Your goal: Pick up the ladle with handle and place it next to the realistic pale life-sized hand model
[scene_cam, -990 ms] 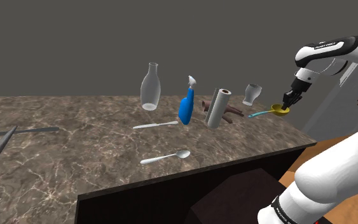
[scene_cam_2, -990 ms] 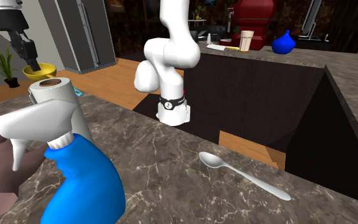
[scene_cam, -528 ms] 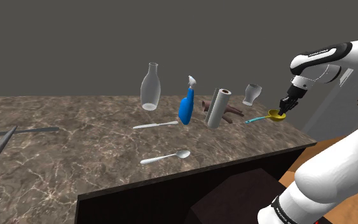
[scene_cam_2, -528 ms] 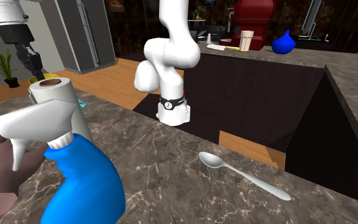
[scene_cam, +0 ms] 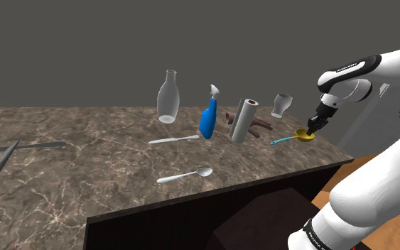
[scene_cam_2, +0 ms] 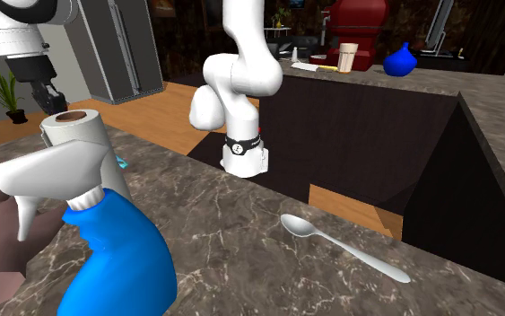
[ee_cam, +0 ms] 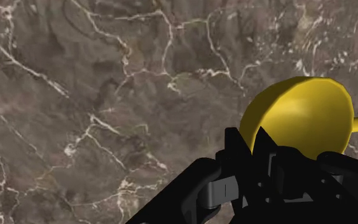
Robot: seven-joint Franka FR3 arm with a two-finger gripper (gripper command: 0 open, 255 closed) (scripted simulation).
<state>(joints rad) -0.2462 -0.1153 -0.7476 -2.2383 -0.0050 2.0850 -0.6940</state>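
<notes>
- Since a second ago the gripper has carried the ladle lower and nearer the counter's front edge.
- The fingers are clamped on the rim of the ladle's yellow bowl. The wrist view shows them pinching it, with the bowl's hollow inside facing the camera.
- There the picture's edge cuts the handle off just past the bowl. In the shoulder view its teal length points toward the roll.
- The ladle hangs low over the counter, near the hand model. Whether it touches the marble cannot be told.
- The brownish hand model is mostly hidden behind the roll.
- In the second exterior view the hand model is cut off at the corner behind the spray bottle, and the roll covers the ladle's bowl and the fingertips.
</notes>
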